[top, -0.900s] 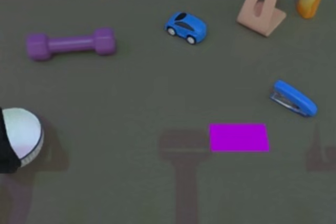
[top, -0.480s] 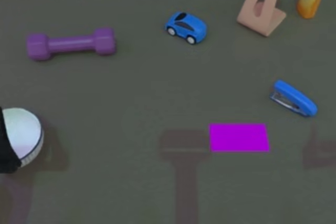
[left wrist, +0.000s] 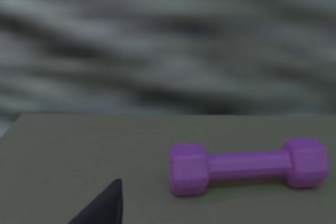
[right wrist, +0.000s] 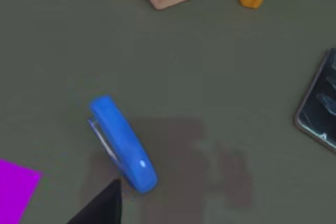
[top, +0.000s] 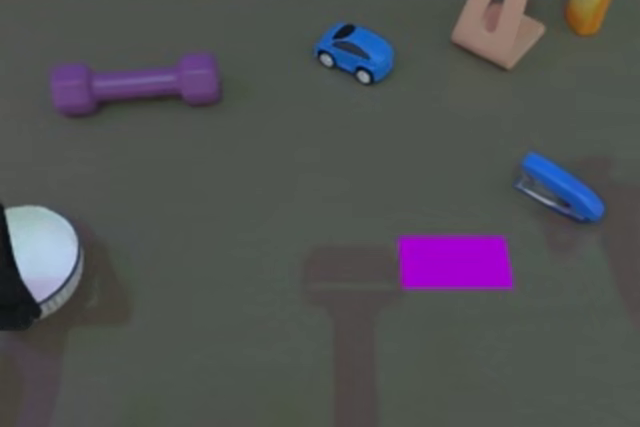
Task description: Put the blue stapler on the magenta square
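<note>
Blue stapler (top: 561,188) lies flat on the table (top: 300,177), tilted, up and to the right of the magenta square (top: 455,262), near it but not touching. It is untouched; transfer not yet begun.

Right gripper is out of the top view; only its shadow falls beside the stapler. In the right wrist view 1 dark fingertip (right wrist: 102,205) shows just short of the stapler (right wrist: 123,144), with a corner of the square (right wrist: 16,187) at the lower left. How wide the right hand stands cannot be told, and it grips nothing visible.

Left arm is parked well off to the left of the square, past the white round object (top: 45,257); its wrist view shows the purple dumbbell (left wrist: 247,165). Its opening cannot be told either.

Risks, judged:
- Stapler sits askew, so jaws not turned across its narrow width would likely slip off the rounded top or spin it.
- A low descent could nudge it farther from the square.
- Blue toy car (top: 354,51), above and left of the square, is a same-colour decoy.
</note>
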Controlling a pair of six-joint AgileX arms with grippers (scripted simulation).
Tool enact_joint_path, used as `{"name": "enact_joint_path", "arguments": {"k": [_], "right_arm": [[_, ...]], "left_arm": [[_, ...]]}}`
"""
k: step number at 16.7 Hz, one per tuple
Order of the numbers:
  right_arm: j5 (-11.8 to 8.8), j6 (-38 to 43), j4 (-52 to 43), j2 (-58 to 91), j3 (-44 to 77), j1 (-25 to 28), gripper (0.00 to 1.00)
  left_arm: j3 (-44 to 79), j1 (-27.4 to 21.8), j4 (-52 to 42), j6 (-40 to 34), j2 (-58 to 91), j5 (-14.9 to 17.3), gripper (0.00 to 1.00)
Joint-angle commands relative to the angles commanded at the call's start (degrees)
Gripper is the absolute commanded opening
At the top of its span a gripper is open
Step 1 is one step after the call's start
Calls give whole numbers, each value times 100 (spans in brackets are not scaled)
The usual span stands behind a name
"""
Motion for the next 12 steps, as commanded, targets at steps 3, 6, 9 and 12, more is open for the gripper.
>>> {"name": "enact_joint_path", "arguments": {"k": [3,6,9,12], "right_arm": [[7,-553,-1158,2075,1721,191,100],[8,-1075,-2248,3985,3314,378,100],[3,-1530,-3185,5549,4710,542,100],[-3,-1887,-3900,6715,5858,668,100]], "left_arm": [[0,0,0,0,0,0,100],[0,0,0,0,0,0,100],[0,0,0,0,0,0,100],[0,0,0,0,0,0,100]]}}
